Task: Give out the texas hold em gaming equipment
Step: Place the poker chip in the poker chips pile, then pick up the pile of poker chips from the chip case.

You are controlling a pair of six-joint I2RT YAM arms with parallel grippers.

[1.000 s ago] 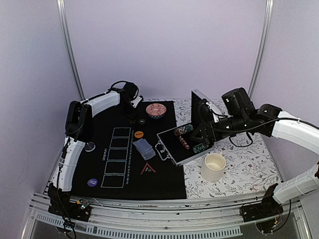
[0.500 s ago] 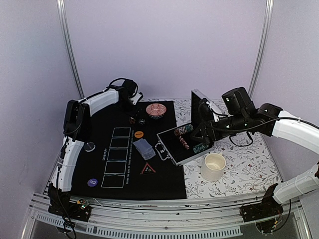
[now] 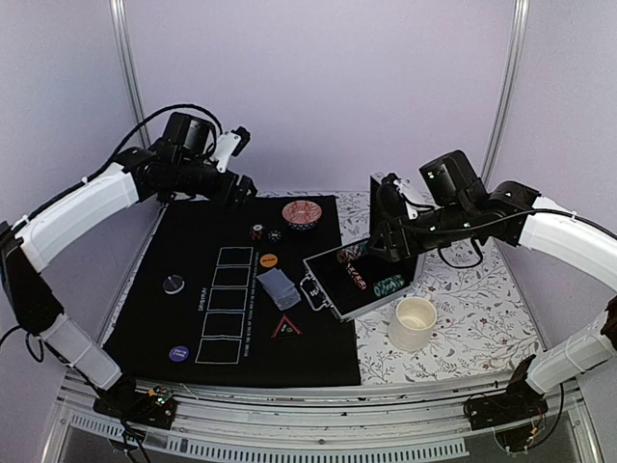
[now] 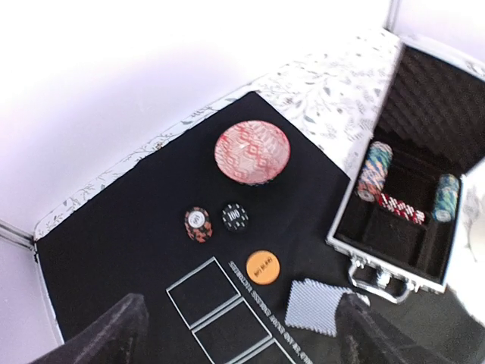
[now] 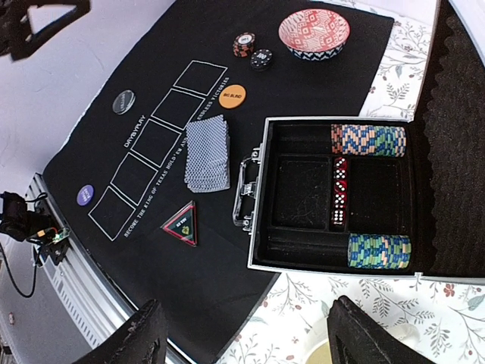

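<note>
**Pincers.** The left pincer hangs high over the far left corner of the black mat, fingers spread wide with nothing between them. The right pincer hangs above the open case, jaws also apart and empty.

**Task items.**
- The playing cards lie in a loose pile on the mat, just right of the column of 5 printed outlines and short of the case's handle.
- The orange disc lies beyond the cards, and the red triangle marker lies nearer than them.
- A red chip and a black chip sit side by side, near the red patterned bowl at the mat's far edge.
- The dark disc lies left of the outlines.
- The purple disc lies near the mat's near left corner.
- 2 chip stacks lie on their sides in the case, with red dice between them.

**Edges.** The case straddles the mat's right edge, its lid upright. The white cup stands on the floral desk, just beside the case's near corner. Bare mat runs along the near edge.
</note>
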